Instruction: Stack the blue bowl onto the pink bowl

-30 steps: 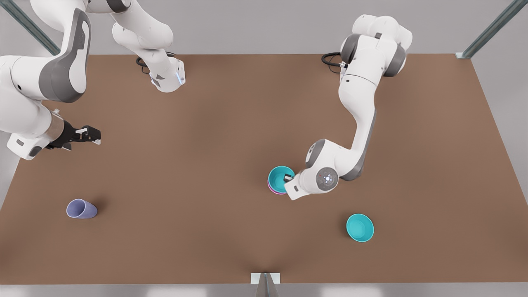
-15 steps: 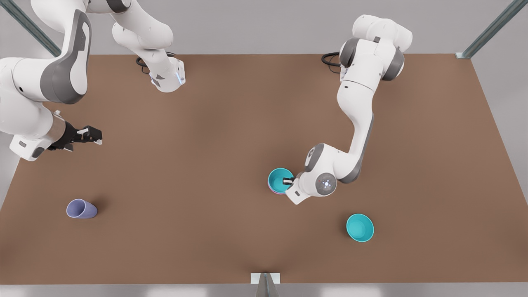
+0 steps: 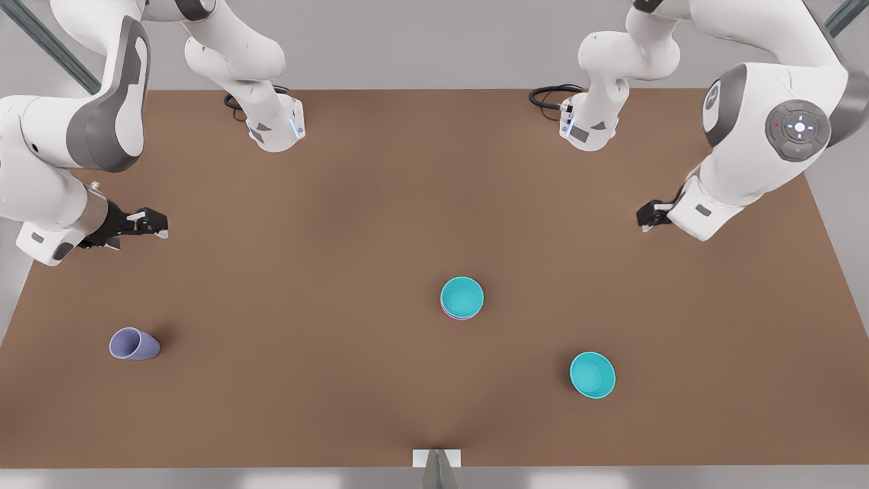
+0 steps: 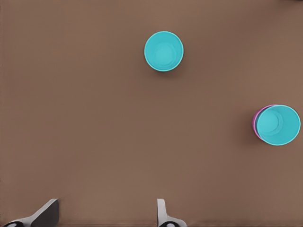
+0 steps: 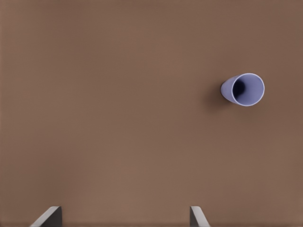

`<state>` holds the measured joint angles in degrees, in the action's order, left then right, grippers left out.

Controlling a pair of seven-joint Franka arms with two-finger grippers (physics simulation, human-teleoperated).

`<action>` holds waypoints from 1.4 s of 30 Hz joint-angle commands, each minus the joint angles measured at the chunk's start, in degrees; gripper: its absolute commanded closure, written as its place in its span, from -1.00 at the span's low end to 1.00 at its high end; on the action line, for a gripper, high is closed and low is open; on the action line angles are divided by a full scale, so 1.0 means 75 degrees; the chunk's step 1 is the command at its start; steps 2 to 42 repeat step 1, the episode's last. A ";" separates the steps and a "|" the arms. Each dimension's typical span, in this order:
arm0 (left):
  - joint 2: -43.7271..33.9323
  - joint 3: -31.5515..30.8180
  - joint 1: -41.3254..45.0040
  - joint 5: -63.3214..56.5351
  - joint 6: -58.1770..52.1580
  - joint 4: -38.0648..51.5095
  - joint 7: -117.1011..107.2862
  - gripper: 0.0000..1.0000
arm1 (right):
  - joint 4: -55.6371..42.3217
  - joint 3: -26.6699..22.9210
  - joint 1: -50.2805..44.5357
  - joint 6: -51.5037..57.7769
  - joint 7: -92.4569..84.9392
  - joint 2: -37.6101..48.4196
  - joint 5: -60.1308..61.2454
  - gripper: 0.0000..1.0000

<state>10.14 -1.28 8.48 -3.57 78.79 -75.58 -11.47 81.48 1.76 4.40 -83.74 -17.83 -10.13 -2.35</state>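
The blue bowl (image 3: 461,296) sits nested upright in the pink bowl (image 3: 455,316), of which only a thin rim shows below it, near the table's middle. In the left wrist view the blue bowl (image 4: 278,124) covers the pink bowl (image 4: 255,124) except for a sliver. My left gripper (image 3: 648,217) hangs open and holds nothing at the front view's right, far from the stack; its fingers (image 4: 163,215) stand wide apart. My right gripper (image 3: 155,224) waits open at the front view's left edge, also seen as the right gripper (image 5: 125,209).
A second teal bowl (image 3: 592,374) stands alone toward the front right, also seen as the teal bowl (image 4: 164,51). A lavender cup (image 3: 134,343) stands upright at the front left, the same cup (image 5: 244,89). Brown table (image 3: 339,238) all around.
The left gripper let go of the blue bowl, rose and pulled back to the front view's far right. The blue bowl stays nested in the pink bowl. The right arm has not moved.
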 commanded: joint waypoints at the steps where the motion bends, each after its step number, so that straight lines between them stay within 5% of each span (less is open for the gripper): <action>1: -0.0016 -0.0005 0.0006 -0.0075 -0.0334 0.0000 0.1307 -1.00 | 0.0000 0.0000 0.0000 -0.0002 -0.0061 0.0003 -0.0003 -1.00; 42: -0.0016 -0.0005 0.0006 -0.0075 -0.0334 0.0000 0.1307 -1.00 | 0.0000 0.0000 0.0000 -0.0002 -0.0061 0.0003 -0.0003 -1.00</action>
